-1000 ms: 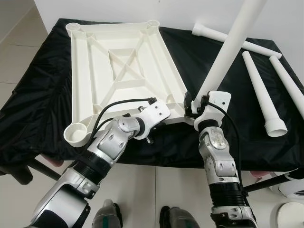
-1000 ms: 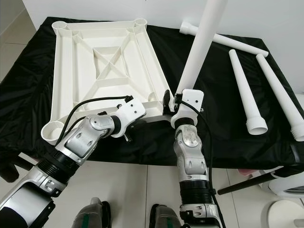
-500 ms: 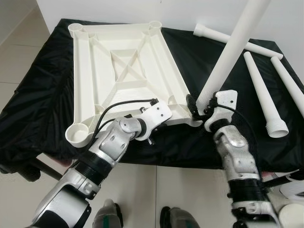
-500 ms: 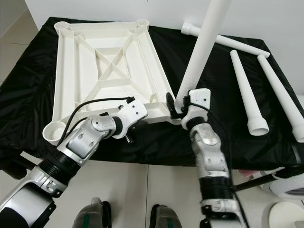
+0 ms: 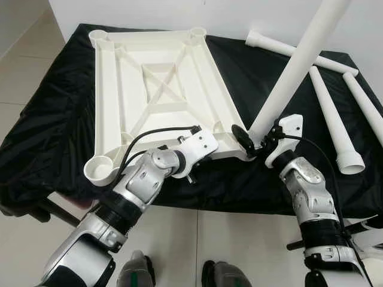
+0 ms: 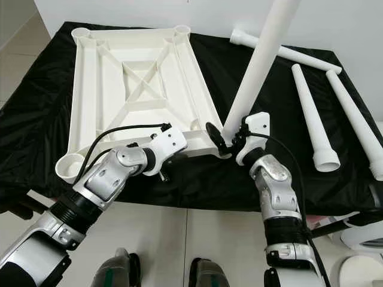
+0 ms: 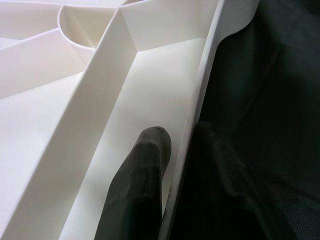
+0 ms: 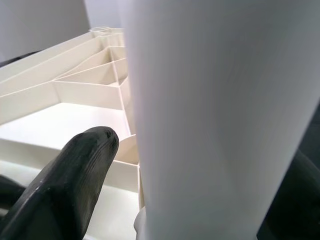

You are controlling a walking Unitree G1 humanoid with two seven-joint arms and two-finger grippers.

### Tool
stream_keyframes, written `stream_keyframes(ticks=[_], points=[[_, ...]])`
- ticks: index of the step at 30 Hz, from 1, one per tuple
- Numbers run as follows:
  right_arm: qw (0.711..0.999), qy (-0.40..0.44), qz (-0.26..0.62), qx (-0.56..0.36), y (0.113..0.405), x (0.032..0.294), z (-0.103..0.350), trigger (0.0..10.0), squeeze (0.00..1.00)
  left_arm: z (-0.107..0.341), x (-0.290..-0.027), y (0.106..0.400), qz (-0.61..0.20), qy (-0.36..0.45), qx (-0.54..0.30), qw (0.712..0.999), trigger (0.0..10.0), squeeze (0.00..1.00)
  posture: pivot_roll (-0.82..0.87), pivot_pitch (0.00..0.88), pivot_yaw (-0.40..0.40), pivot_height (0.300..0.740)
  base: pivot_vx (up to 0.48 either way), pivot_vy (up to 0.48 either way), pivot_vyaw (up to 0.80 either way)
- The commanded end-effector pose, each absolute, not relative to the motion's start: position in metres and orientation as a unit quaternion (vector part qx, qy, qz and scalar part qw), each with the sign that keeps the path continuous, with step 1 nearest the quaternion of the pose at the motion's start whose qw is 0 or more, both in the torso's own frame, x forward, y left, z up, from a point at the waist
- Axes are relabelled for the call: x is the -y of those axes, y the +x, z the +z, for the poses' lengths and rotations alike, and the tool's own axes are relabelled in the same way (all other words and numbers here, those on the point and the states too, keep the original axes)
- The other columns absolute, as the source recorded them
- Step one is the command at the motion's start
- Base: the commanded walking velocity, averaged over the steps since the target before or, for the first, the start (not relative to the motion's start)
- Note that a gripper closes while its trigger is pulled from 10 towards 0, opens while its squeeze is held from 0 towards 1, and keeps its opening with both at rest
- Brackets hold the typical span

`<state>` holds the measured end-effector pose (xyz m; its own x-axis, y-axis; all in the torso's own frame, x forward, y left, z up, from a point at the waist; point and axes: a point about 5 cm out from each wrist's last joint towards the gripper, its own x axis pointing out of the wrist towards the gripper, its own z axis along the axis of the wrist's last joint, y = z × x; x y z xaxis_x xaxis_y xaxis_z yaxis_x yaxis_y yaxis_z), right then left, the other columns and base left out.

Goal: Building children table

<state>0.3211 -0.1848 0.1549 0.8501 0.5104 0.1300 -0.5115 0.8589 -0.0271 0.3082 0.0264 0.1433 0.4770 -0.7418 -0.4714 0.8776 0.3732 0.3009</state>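
Note:
A white tabletop [image 5: 161, 84] lies upside down on the black cloth, its ribs and corner sockets facing up. My left gripper [image 7: 175, 150] is shut on the tabletop's near rim, one finger [image 7: 140, 185] inside and the other outside against the cloth. A long white table leg [image 5: 293, 66] stands tilted, its lower end at the tabletop's near right corner. My right gripper [image 5: 254, 140] is open around that leg just above its foot. In the right wrist view the leg [image 8: 220, 120] is close up, with one black finger [image 8: 75, 175] beside it.
Three more white legs lie on the cloth at the back right: one [image 5: 299, 52] crosswise, two [image 5: 332, 113] [image 5: 365, 101] pointing toward me. The near left socket [image 5: 99, 169] sits by the cloth's front edge. Tiled floor lies below, with a white object [image 5: 368, 266] at lower right.
My right arm has swung out to the right with its fingers open around the leg, which now leans more. The left gripper stays on the rim. The camera has shifted slightly.

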Motion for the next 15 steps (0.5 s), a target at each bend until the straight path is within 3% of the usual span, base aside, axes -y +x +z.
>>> stream_keyframes(ticks=[1,11,12,15], points=[[0.96,0.007,0.272,0.068,0.321,0.187,0.154,10.0,0.0,0.144,-0.018,0.301,-0.521,0.266,-0.122,0.802,10.0,0.0,0.0,0.073,-0.036,0.74,0.0,0.0,0.0],[0.957,0.01,0.279,0.073,0.326,0.2,0.155,10.0,0.0,0.145,-0.018,0.302,-0.521,0.267,-0.121,0.802,10.0,0.0,0.0,0.076,-0.033,0.74,0.0,0.0,0.0],[0.957,0.011,0.279,0.073,0.326,0.2,0.155,6.8,0.0,0.145,-0.018,0.302,-0.521,0.267,-0.121,0.802,10.0,0.0,0.0,0.077,-0.033,0.74,0.0,0.0,0.0],[0.957,0.012,0.279,0.074,0.327,0.201,0.155,6.8,0.0,0.145,-0.018,0.302,-0.521,0.267,-0.121,0.802,10.0,0.0,0.0,0.077,-0.033,0.74,0.0,0.0,0.0]])
